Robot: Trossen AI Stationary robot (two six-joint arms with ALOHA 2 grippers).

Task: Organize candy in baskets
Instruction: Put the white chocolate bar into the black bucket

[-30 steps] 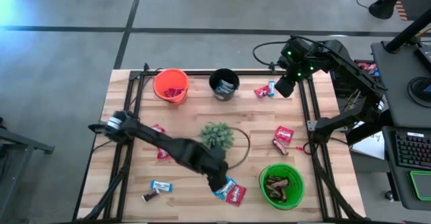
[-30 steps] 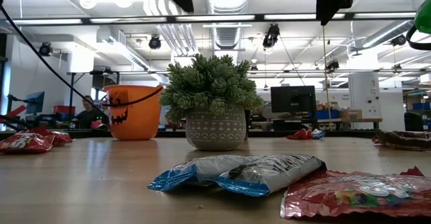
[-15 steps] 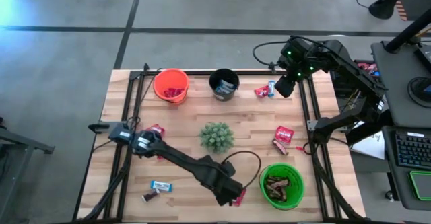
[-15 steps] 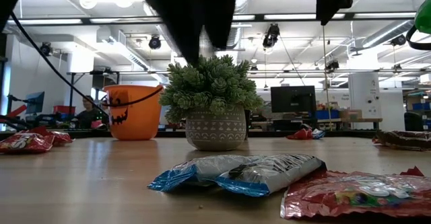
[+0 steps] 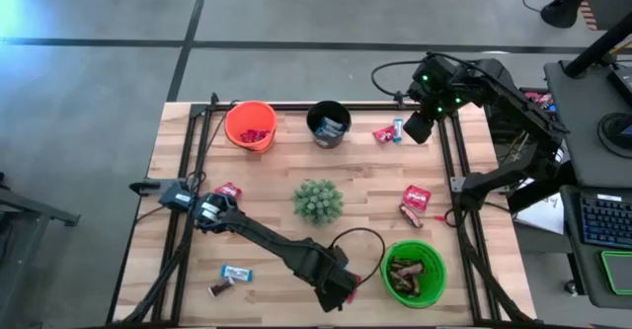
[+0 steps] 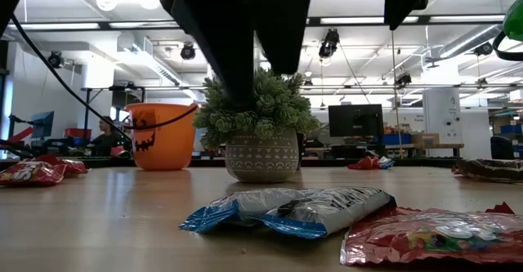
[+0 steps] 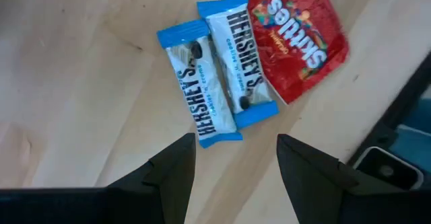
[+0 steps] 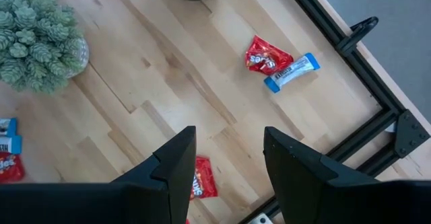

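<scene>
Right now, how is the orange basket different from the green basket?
The orange basket stands at the table's far left corner and holds red candy; the green basket stands at the near right and holds dark brown candy. The left gripper hovers open beside the green basket, far from the orange one. Both are small, round, upright and partly filled.

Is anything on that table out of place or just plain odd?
Yes: a small potted plant sits mid-table among the candy, belonging to no basket. Several bars lie loose on the wood, outside the orange basket, black basket and green basket.
</scene>
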